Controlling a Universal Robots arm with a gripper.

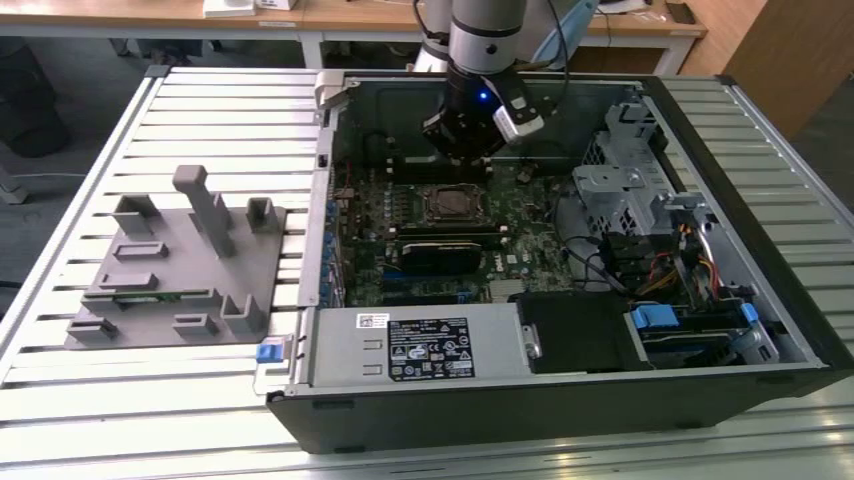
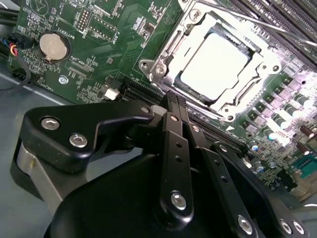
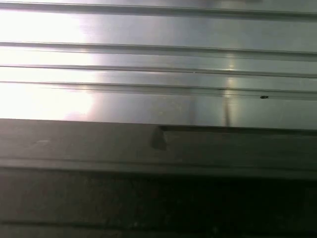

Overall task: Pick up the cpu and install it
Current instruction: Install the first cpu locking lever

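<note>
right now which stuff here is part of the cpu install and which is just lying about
Part of the job:
- cpu, sitting in the socket
- socket frame on the motherboard
- gripper, jaws together and holding nothing, just off the socket

Just lying about:
- grey fixture blocks on the table, at the exterior view's left
- coin battery
- power supply
- drive cage

Little legible text. White label (image 1: 424,346) on power supply (image 1: 400,350), near side of case: print too small to read. Motherboard (image 2: 74,59) silkscreen markings mostly unreadable, save "BATTERY" beside the coin battery.
</note>
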